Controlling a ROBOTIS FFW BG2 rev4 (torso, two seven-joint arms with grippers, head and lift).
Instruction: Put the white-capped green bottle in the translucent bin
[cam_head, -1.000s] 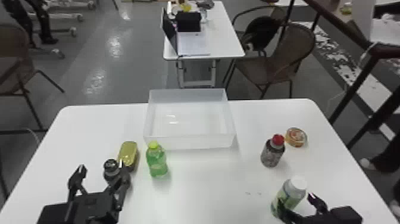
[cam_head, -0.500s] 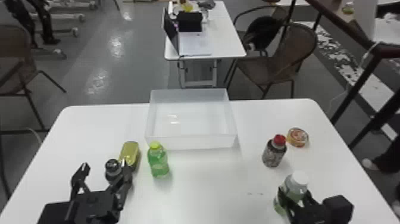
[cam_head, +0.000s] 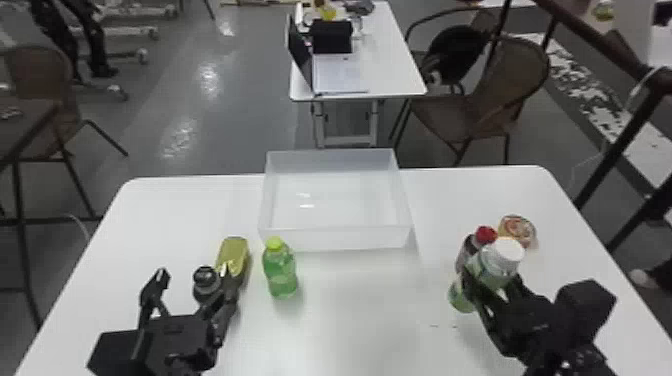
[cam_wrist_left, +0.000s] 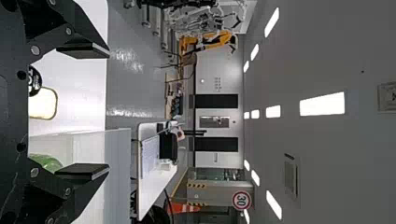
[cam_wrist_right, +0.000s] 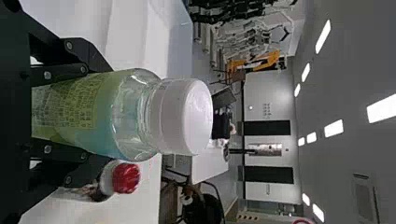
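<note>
At the right of the head view, my right gripper is shut on the white-capped green bottle, which leans a little and overlaps the red-capped bottle behind it. In the right wrist view the same bottle lies between the fingers of my right gripper, its white cap beyond them. The translucent bin stands at the table's far edge, left of that bottle. My left gripper is open at the left of the table, near a dark-capped item; the left wrist view shows this gripper with its fingers wide apart.
A green bottle with a yellow-green cap stands before the bin's left front corner. Left of it are a yellow tin and a dark-capped item. A red-capped bottle and a round container are at the right.
The right gripper has closed on the white-capped bottle and raised it, moving it up in the head view toward the red-capped bottle. The left arm has stayed about where it was.
</note>
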